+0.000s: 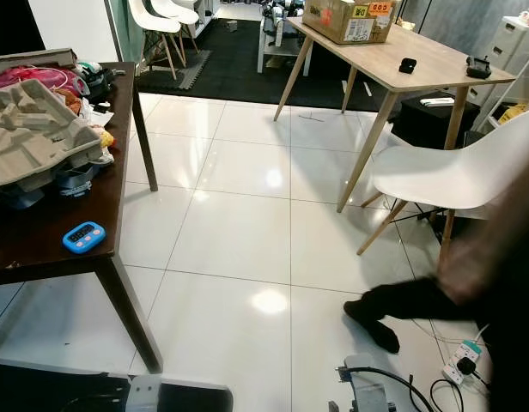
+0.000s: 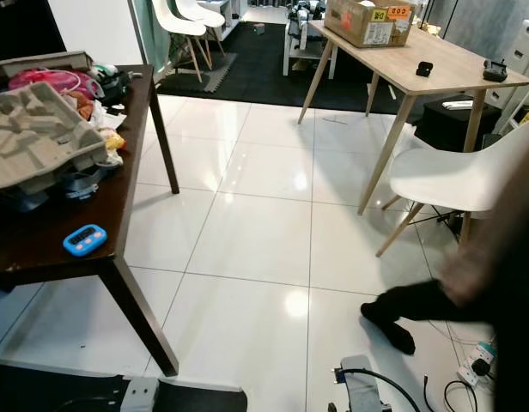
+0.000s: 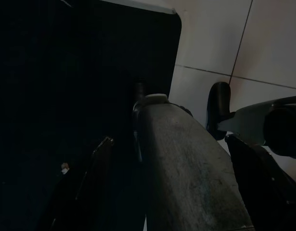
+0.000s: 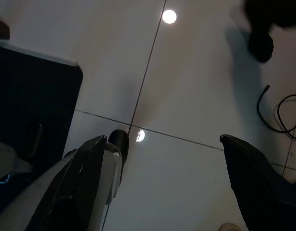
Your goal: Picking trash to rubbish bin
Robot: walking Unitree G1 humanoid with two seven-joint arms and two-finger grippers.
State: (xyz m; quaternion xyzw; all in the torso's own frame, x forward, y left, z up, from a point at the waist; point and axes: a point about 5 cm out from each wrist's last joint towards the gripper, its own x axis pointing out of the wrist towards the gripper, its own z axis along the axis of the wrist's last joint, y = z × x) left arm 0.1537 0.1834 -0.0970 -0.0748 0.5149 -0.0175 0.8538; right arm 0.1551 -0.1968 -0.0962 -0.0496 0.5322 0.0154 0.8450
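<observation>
Trash sits on the dark table (image 1: 41,249), piled toward its far end: a grey pulp tray (image 1: 33,129) on top, crumpled wrappers (image 1: 97,129) just beside it, a blue timer (image 1: 83,236) nearer the table's front edge. Tray's long axis runs roughly along the table edge, lying flat. No bin in sight. Left gripper (image 3: 167,192) hangs low beside the table, fingers spread wide, empty; right gripper (image 4: 162,187) hangs over white floor, wide open, empty. Table lies left of the robot, so left arm looks nearer. A person's blurred leg (image 1: 393,309) is well away from the table, by a white chair (image 1: 453,172).
</observation>
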